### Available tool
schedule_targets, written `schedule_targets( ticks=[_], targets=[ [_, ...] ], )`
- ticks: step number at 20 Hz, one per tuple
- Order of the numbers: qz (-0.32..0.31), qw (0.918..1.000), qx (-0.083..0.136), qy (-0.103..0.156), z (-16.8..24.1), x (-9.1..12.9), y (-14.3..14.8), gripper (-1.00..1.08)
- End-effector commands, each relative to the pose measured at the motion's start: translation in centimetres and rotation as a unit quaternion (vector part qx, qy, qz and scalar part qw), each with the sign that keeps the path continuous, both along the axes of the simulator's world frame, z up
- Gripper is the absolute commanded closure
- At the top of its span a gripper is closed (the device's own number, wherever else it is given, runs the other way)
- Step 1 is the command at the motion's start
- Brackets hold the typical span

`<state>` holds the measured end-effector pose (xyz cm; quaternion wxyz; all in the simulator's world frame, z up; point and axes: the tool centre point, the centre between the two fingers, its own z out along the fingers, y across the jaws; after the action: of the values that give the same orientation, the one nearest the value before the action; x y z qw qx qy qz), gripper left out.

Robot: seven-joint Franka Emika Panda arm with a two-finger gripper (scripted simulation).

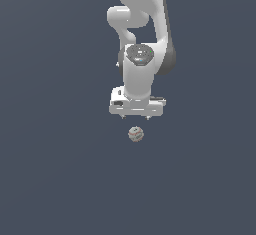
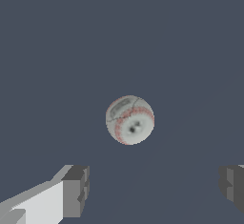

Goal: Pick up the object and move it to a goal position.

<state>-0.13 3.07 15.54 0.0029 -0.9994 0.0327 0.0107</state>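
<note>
While the arm hangs down from the top of the exterior view, the scene reads as follows.

Arm: white Franka arm [image 1: 142, 39] enters at the upper centre of the exterior view and runs down to a wide white hand body just above the middle of the frame.

Tool: the tool [image 1: 136, 117] points downward, with two short dark finger stubs under the white hand body in the exterior view. In the wrist view its fingers [image 2: 76, 189] sit at the lower left and lower right corners of the frame, far apart, with plain surface between them. It is spread wide and holds nothing.

Object: the object [image 1: 135, 134] is a small grey-beige ball with faint red and grey marks. In the exterior view it lies just below the tool, slightly below the frame's centre, with a visible gap between the two. In the wrist view the object [image 2: 129, 120] sits near the centre of the frame, showing red stitch-like rings and a dark spot; it is beyond the fingertips rather than between them, and nothing touches it.

Surface: a flat, uniform dark blue-grey ground [image 1: 55, 179] fills both views; whether it is a counter or a floor I cannot tell.

Contact: tool and object are apart.
</note>
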Motion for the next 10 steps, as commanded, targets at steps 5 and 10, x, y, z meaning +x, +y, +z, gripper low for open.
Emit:
schedule_targets(
  ticks=[5,10],
  targets=[
    [-0.068,0.9977,0.0,0.0,-0.7,0.2,0.1,-0.92],
    [-0.135,0.9908,0.0,0.0,-1.4,0.4,0.3,-0.92]
  ],
)
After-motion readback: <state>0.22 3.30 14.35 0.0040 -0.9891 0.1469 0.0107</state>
